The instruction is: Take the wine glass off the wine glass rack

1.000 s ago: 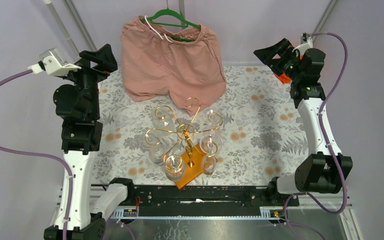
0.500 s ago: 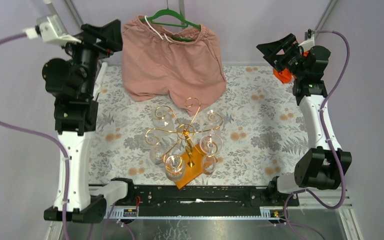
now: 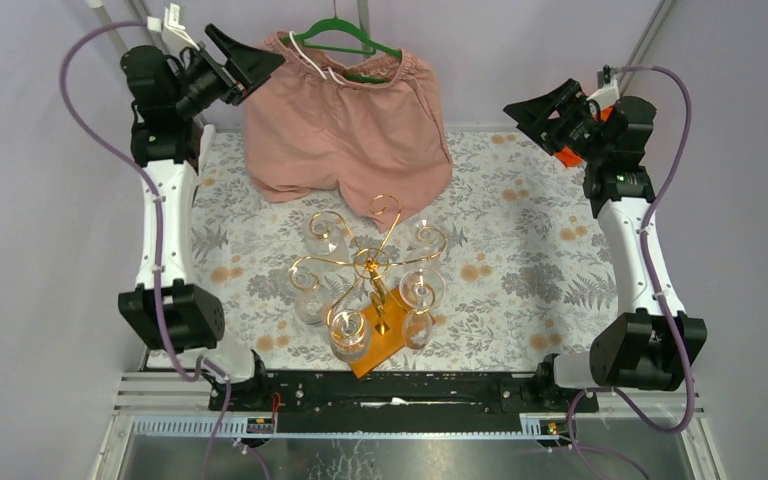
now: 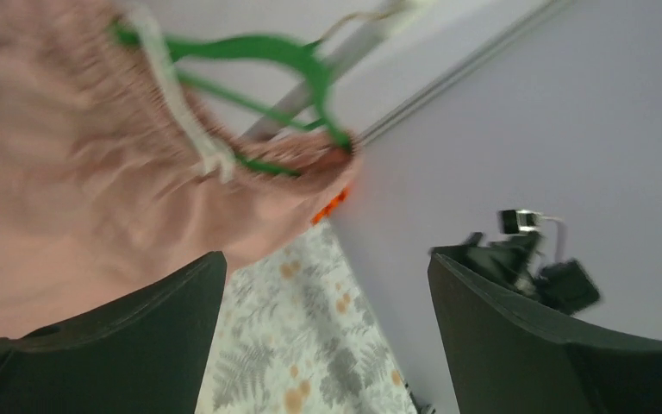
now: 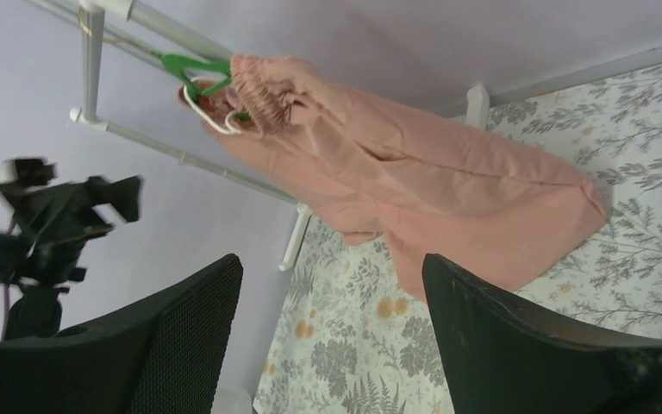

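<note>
1. Standing nearest the arm bases, the wine glass rack (image 3: pixel 370 262) is set by its orange-brown wooden base (image 3: pixel 388 342) at the near edge of the floral tablecloth (image 3: pixel 530 260). It is placed midway between the two arms, so either side can reach it.
2. Several glasses are hung from the gold scroll arms, apparently by the foot. The nearest wine glass (image 3: pixel 348 333) is carried over the near corner of the base. It would probably have to be slid outward along its curl rather than lifted straight up.
3. No glass is touched, so the task is judged not yet begun.
4. The right gripper (image 3: pixel 532 105) is held high at the far right, well apart from the rack. Its fingers (image 5: pixel 500 336) are parted wide and nothing is held.
5. The left gripper (image 3: pixel 260 68) is raised at the far left corner, just beside the pink shorts (image 3: pixel 345 120). Its fingers (image 4: pixel 164 319) are spread wide and empty.
6. Farthest back, the shorts are hung on a green hanger (image 3: pixel 345 38), and their hem is draped just behind the rack.
</note>
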Tool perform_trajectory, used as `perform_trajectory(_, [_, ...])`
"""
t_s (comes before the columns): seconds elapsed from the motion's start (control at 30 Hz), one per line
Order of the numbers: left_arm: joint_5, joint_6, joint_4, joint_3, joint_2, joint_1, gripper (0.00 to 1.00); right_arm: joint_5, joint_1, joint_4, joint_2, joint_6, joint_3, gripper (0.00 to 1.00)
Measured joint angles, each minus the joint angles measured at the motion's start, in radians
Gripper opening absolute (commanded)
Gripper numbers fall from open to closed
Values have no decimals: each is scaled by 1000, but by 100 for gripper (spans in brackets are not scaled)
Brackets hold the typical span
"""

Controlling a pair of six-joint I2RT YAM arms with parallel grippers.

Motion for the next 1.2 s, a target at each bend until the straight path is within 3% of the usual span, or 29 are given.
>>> perform_trajectory(0.17, [-107, 138, -278, -26, 9, 5, 94, 28, 108, -94, -29, -58, 5, 81])
perform_trajectory(0.3, [-256, 232, -372, -180, -158, 5, 93, 76, 246, -212, -40, -130, 22, 78])
perform_trajectory(0.4, [-319, 270, -405, -299, -295, 5, 93, 82, 271, -253, -82, -150, -1, 78])
perform_trajectory(0.53, [-331, 292, -407, -415, -409, 5, 93, 85, 265, -281, -165, -160, -44, 67])
perform_trajectory(0.8, [-288, 319, -391, -623, -547, -29, 93, 84, 274, -283, -277, -148, -168, 62])
perform_trajectory(1.2, [-276, 343, -362, -690, -602, -69, 93, 82, 395, -283, -375, -72, -274, 60])
